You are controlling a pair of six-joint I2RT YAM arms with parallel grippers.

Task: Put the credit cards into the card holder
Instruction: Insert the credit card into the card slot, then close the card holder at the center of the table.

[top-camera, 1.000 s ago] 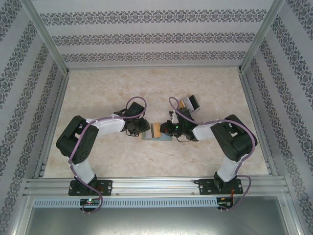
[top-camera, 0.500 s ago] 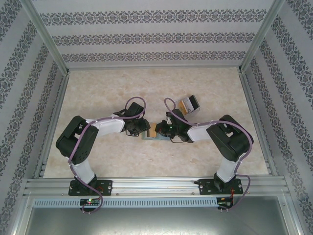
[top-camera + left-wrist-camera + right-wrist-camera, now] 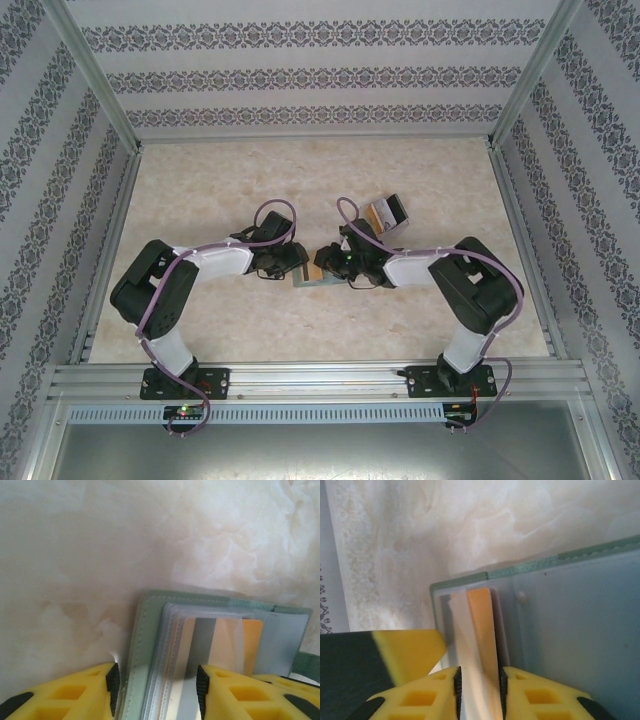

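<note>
Marble-look worktop, smooth with a soft sheen. Card holder looking like matt stitched faux leather, clear glossy plastic sleeves inside. Orange card smooth plastic, kinda shiny.

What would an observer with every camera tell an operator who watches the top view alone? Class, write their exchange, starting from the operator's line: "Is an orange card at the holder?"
Observer: Yes. The right wrist view shows the orange card lying flat in the holder, below the right tool's fingers, its far end at the holder's corner.
Operator: Is the holder open?
Observer: It is. In the left wrist view, clear pockets fan out over its green cover.
Operator: Where is the left tool?
Observer: The left tool straddles the cover's edge and the pockets, one finger on each side. I cannot tell whether it is pinching them.
</note>
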